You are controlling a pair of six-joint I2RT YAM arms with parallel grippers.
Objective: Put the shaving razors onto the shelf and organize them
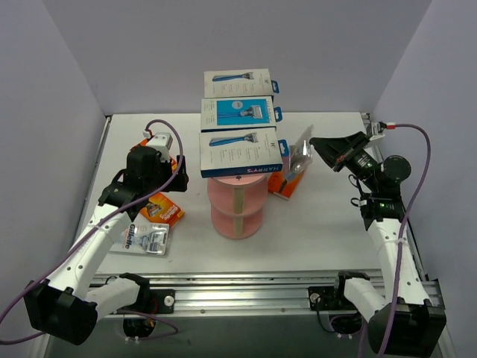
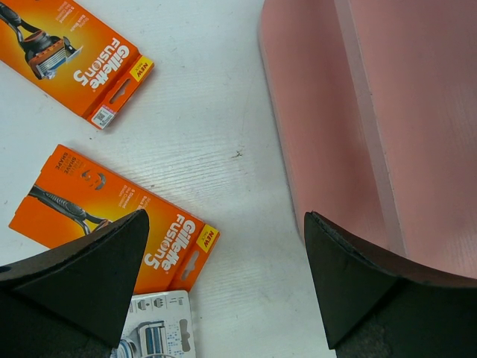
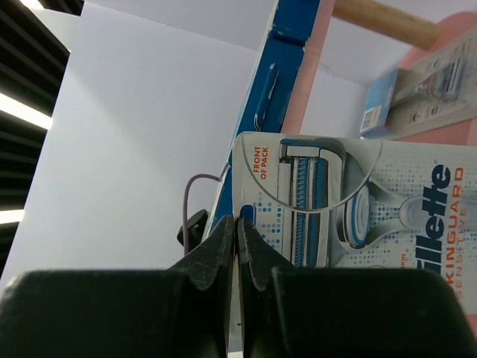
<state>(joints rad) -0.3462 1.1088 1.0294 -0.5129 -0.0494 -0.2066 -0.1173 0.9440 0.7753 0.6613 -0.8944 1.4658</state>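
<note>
Toward the table's point(image 1: 320, 231) far-right corner, right hand point(image 3: 237, 221) is tilted upward, clamped on the edge of a clear blister pack point(image 3: 350, 216). Left hand point(image 2: 225, 224) points down, jaws wide apart, between the matte pink shelf point(image 1: 235, 216) and glossy orange cards point(image 2: 112, 224). Three flat Harry's boxes point(image 1: 240, 153) lie on the top tier.

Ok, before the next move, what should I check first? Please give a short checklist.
1. left gripper open and empty: ok.
2. right gripper shut: ok.
3. Its grip on the Skinguard pack: ok.
4. Room on the shelf top tier: not ok, three Harry's boxes cover it.
5. Lower tiers free: cannot tell.
6. orange packs off the table: not ok, they lie on it.
</note>
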